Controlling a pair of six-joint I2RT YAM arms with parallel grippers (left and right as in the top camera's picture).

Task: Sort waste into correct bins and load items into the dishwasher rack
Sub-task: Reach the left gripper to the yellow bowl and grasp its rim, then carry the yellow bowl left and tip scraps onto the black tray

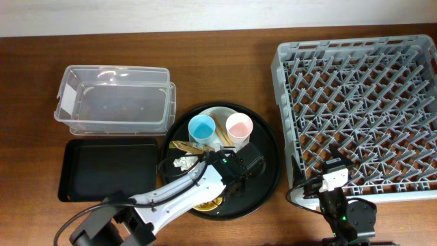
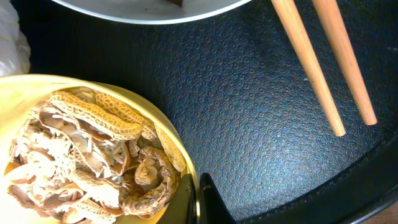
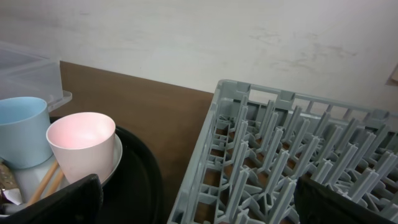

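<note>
Overhead: dishwasher rack (image 1: 355,42) at desk (image 1: 225,55) right, clear tub (image 1: 113,70) and black tray (image 1: 109,167) left; my left claw (image 1: 231,183) low over the round tray (image 1: 265,147), likely for the yellow bowl (image 1: 207,203). Left wrist: bowl holds food scraps (image 2: 87,162), chopsticks (image 2: 323,62) beside it, apart; claw's grip I cannot tell. Right wrist: right claw (image 3: 199,206) spread, empty, by the rack; brown desk, pale wall (image 3: 186,37).

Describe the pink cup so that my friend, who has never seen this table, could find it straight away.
Left of the large grey rack lies a round black tray. At the tray's far side a white plate carries two small cups side by side. The pink cup is the one nearer the rack; the light-blue cup stands on its other side.
</note>
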